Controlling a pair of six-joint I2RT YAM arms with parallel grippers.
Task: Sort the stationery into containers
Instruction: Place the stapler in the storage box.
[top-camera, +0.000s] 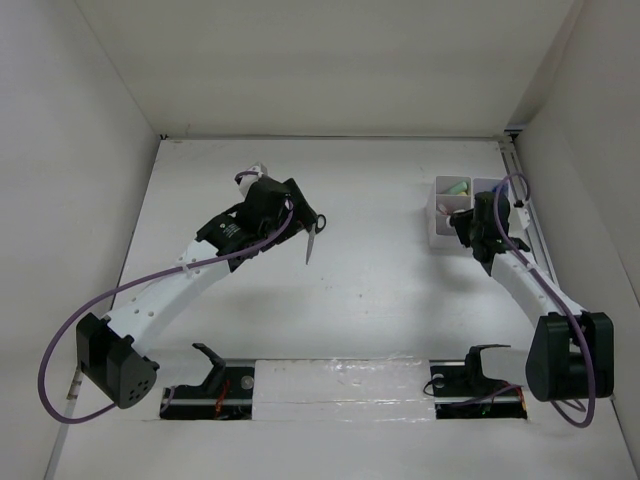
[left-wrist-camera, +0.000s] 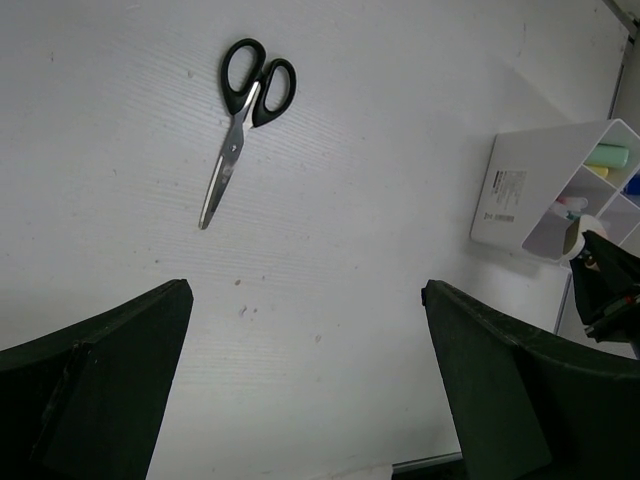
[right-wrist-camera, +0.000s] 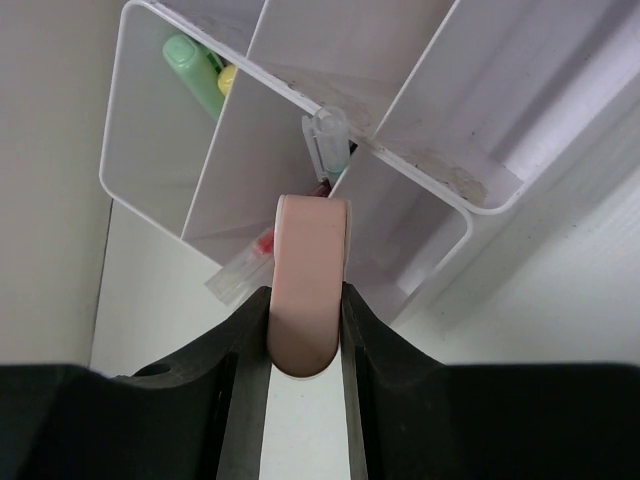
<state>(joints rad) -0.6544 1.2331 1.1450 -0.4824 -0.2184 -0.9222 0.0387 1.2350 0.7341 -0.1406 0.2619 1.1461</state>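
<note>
- The right fingers (right-wrist-camera: 240, 380) are squeezed tight on the pink-and-white eraser (right-wrist-camera: 308, 285), one finger on each flat side.
- The eraser pokes out past the fingertips and points at the white box (right-wrist-camera: 300, 50). Its tip is close to a wall between two squares, right by a pen with a clear cap (right-wrist-camera: 328, 140).
- To do this step well, I think the tip should sit over the middle of one square, not over a wall, before the fingers let go. If it lands on a wall, it could tip and fall out onto the counter (left-wrist-camera: 380, 300).
- Going low first would help too. Then the eraser only drops a short way and does not bounce.
- In the box, a green marker (right-wrist-camera: 195, 70) stands in a corner square, with something small and yellow (right-wrist-camera: 228, 78) beside it.
- The clear-capped pen is in a middle square. A bit of red shows low down near it, but I cannot tell what it is.
- I see nothing in the squares on the right side of the wrist view.
- The left fingers (left-wrist-camera: 100, 380) are spread wide and hold nothing.
- The black scissors (left-wrist-camera: 243, 120) lie flat on the counter, well apart from the box and not yet sorted. They look like a job for the left arm.
</note>
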